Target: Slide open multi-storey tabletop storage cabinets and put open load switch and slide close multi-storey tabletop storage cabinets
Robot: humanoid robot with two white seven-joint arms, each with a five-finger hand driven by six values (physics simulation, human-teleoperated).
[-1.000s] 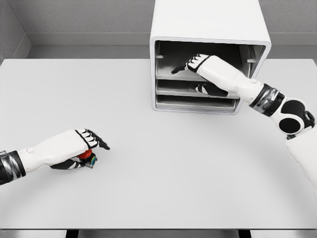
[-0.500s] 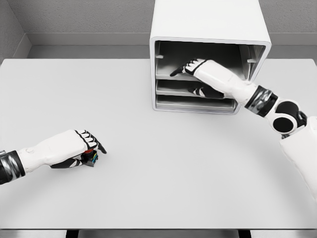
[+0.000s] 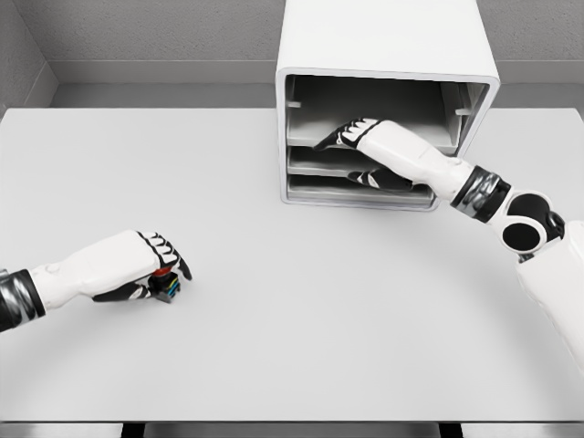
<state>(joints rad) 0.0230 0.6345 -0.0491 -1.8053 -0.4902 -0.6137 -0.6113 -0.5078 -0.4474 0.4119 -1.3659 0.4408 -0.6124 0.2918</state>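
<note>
Hand work first: my right hand (image 3: 351,137) is at the mouth of the storage cabinet (image 3: 388,55) by the table's far edge, fingers curled over the top drawer's front lip; I judge a straight, level pull toward me best. Whether the lip is truly gripped I cannot tell. My left hand (image 3: 137,269) near the table's left edge is closed around the load switch (image 3: 165,286).

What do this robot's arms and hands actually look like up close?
Both arms are smooth white shells. The left hand and right hand are white with black fingers and black stripes over the knuckles. Metallic grey and black rings band each wrist, and the right arm shows round black joint caps.
</note>
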